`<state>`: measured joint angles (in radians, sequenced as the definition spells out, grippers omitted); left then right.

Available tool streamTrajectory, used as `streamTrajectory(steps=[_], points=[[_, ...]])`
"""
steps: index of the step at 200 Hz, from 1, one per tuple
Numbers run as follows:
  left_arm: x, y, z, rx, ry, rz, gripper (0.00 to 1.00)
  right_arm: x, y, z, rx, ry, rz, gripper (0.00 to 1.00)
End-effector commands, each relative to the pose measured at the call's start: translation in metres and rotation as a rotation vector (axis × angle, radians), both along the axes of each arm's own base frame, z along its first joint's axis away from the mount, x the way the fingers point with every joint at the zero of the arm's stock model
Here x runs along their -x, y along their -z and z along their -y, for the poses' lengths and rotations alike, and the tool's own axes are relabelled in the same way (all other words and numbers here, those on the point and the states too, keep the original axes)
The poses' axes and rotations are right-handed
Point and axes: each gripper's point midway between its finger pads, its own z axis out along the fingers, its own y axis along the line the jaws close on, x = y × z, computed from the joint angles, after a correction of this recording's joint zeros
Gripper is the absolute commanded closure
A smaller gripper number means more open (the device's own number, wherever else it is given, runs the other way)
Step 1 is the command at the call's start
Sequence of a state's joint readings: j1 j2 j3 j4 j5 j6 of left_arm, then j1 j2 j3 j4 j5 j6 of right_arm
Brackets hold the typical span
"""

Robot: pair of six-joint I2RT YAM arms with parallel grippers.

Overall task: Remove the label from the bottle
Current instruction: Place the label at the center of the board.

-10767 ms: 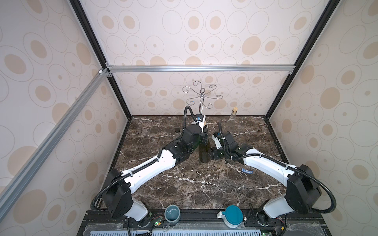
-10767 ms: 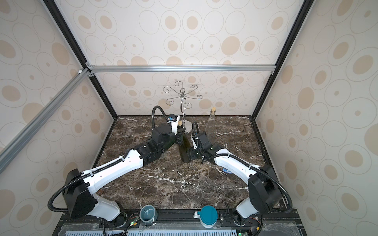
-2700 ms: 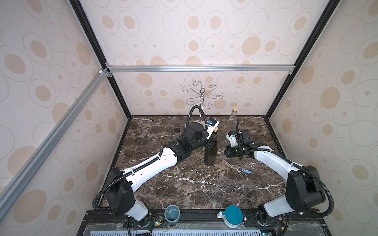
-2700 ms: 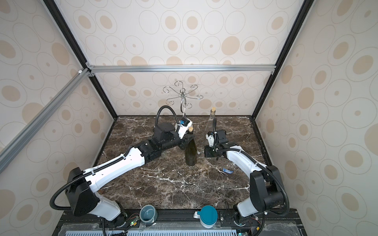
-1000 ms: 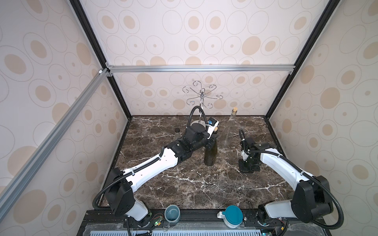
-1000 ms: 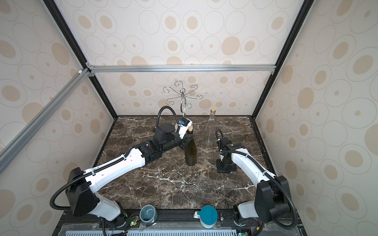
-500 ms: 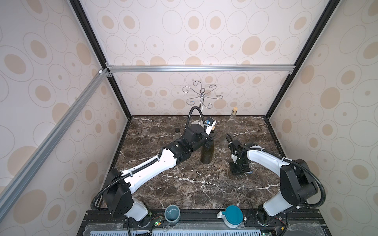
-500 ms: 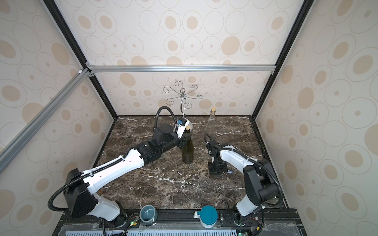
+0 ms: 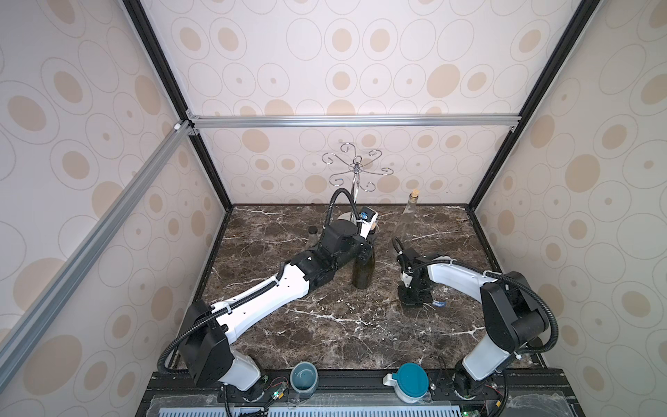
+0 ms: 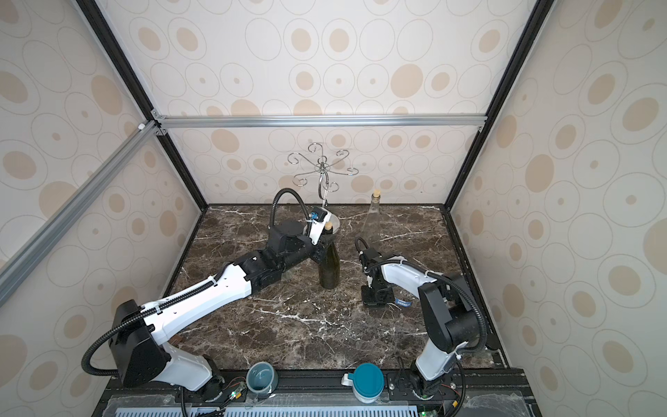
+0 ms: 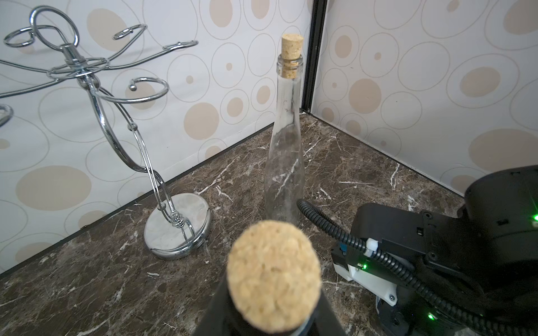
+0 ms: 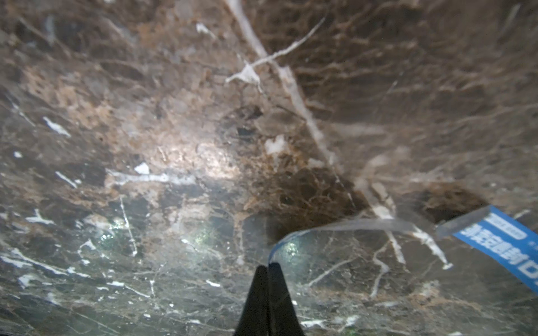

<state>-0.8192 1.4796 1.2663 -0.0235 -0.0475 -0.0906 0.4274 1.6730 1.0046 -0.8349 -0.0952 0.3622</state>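
The surface is dark, white-veined marble, polished and reflective. The bottle is glossy dark glass with a rough, grainy cork; the clear bottle is smooth glass. The stand is mirror-bright chromed metal. The label is thin glossy film, part clear, part blue.

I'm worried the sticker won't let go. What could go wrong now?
1. The label may be sticky: its clear end is pinched in the shut right gripper, so it could cling when the jaws open.
2. The left gripper grips the dark bottle only at the neck; a nudge could tip it.
3. The clear bottle stands close by the right arm and could get bumped.
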Motion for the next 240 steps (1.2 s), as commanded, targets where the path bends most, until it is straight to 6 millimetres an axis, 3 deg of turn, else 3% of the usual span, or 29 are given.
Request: streamTrajectory(steps=[1,116,240], points=[[-0.002,-0.017,-0.011,0.012,-0.026,0.045,0.96,-0.001,0.004,-0.005,-0.009,0.000,-0.012,0.93],[-0.001,-0.017,-0.010,0.013,-0.023,0.042,0.96,-0.010,0.016,-0.014,-0.045,-0.028,0.003,0.79],[-0.003,-0.021,-0.012,0.013,-0.032,0.051,0.96,-0.023,0.015,-0.008,-0.133,-0.036,0.031,0.54]])
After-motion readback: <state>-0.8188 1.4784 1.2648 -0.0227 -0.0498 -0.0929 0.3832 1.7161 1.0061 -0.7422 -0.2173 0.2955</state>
